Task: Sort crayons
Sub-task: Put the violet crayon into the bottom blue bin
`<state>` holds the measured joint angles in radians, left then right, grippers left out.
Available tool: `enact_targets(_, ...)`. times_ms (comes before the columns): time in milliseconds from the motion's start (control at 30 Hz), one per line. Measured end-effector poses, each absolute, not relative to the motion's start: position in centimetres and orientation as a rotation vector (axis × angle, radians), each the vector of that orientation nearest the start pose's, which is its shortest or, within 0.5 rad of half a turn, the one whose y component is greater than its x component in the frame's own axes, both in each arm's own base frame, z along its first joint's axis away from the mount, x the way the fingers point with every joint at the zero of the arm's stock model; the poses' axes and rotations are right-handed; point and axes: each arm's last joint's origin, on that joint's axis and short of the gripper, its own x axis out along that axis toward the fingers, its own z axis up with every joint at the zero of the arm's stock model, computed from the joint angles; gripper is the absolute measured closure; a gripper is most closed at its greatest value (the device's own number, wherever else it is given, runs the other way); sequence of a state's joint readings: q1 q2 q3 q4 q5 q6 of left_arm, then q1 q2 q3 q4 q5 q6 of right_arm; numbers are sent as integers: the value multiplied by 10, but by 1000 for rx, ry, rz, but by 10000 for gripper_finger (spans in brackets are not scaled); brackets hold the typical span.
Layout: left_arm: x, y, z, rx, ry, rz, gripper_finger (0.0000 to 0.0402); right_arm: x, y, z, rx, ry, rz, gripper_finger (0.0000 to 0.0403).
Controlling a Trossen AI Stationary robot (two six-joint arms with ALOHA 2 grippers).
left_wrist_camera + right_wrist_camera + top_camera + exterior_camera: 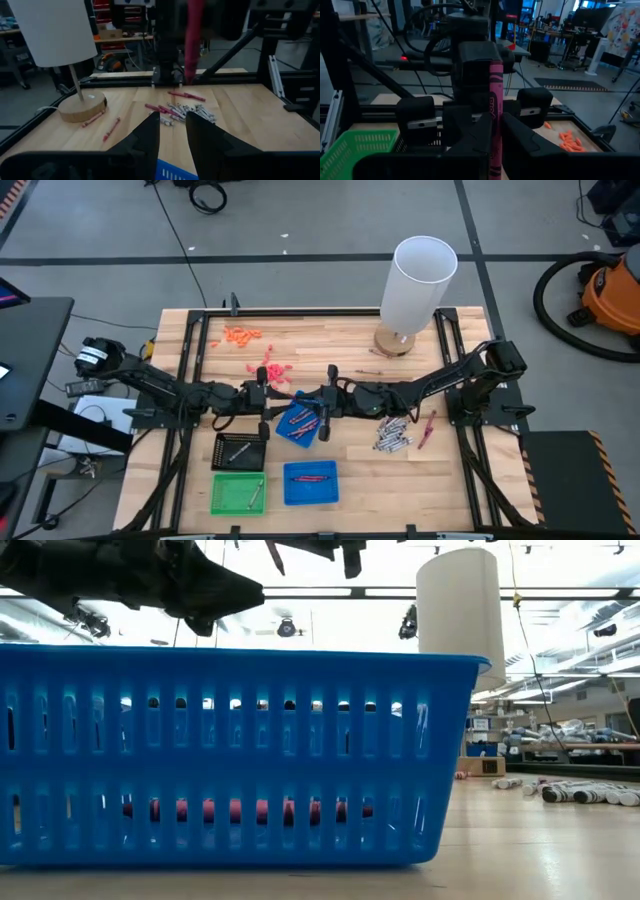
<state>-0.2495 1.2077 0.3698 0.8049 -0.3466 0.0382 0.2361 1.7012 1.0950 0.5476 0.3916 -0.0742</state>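
- Right gripper [492,145] clamped on one pink-red crayon [495,110], held upright, long axis vertical, at table centre.
- Left gripper [172,132] faces it nose to nose from the 9 o'clock side; fingers [145,142] part-way apart, nothing between them.
- In the left wrist view the held crayon [194,40] hangs straight ahead, above the line of its fingers.
- Below both grippers: tilted blue tray [297,423] with red crayons in it. Second blue tray [310,483] at 6 o'clock of it, also holding red ones.
- Green tray [238,494] and black tray [240,451] at about 7 o'clock; a grey stick lies in the green one.
- Unsorted pile [392,436] of grey and red crayons at 3 o'clock of the right gripper, near it; left arm well apart from the pile.
- Judgement: likely a red-tray drop or handover next; the crayon sits almost over the tilted blue tray, so a short descent would do. Right arm is nearer both pile and crayon.
- Lamp [416,285] at 1 o'clock, orange bits [241,335] at 10 o'clock: not task items.
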Motion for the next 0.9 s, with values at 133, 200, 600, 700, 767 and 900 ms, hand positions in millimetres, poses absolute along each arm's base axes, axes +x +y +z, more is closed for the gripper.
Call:
enact_targets(133,228,-48,206,34,-10,85,297,376,80,272,-99,41,-151,364)
enact_targets(200,230,-49,206,28,-32,81,297,376,80,272,-102,43,-150,364)
enact_targets(600,240,-48,206,42,-101,96,253,376,80,272,-109,43,-150,364)
enact_targets(700,246,-50,209,55,-106,82,230,376,80,272,-110,44,-150,364)
enact_targets(767,251,-52,212,75,-108,71,220,376,80,272,-110,45,-150,364)
enact_targets(900,254,-53,216,89,-123,73,215,376,80,271,-112,50,-149,364)
